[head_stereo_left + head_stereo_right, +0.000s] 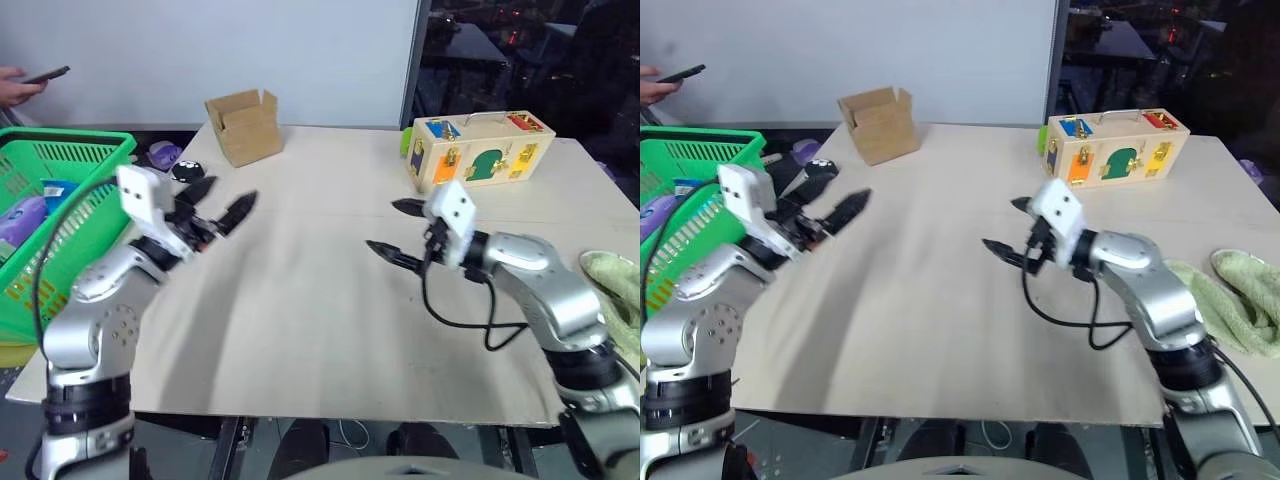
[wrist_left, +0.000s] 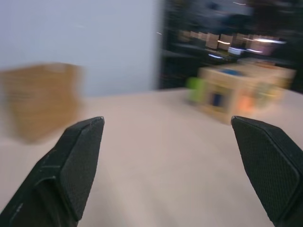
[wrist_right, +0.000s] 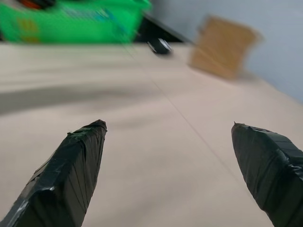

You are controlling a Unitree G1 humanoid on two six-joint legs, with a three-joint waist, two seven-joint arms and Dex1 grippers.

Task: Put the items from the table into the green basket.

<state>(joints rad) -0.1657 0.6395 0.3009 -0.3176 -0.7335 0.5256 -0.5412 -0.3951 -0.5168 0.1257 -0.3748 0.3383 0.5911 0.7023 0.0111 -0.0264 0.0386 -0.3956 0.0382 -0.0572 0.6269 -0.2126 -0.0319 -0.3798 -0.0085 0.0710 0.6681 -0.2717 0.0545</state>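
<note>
The green basket (image 1: 70, 150) stands off the table's (image 1: 320, 330) left edge. Behind its lattice wall lie a pale purple-pink thing (image 1: 22, 218) and something with a blue patch (image 1: 57, 190); these may be the items, but I cannot tell. My left gripper (image 1: 233, 190) hovers open over the table just right of the basket, empty. Over the table's middle right, my right gripper (image 1: 381, 225) is open and empty, pointing left. The left wrist view has the left gripper (image 2: 166, 123) wide apart over bare tabletop. The right gripper (image 3: 168, 124) also spreads wide.
A small open cardboard box (image 1: 243, 125) sits at the back of the table. A wooden latch box (image 1: 480, 148) stands at the back right. A green towel (image 1: 615, 290) lies at the right edge. A purple thing (image 1: 163, 154) and a black thing (image 1: 187, 170) sit beside the basket. A person's hand (image 1: 18, 86) holds a phone at far left.
</note>
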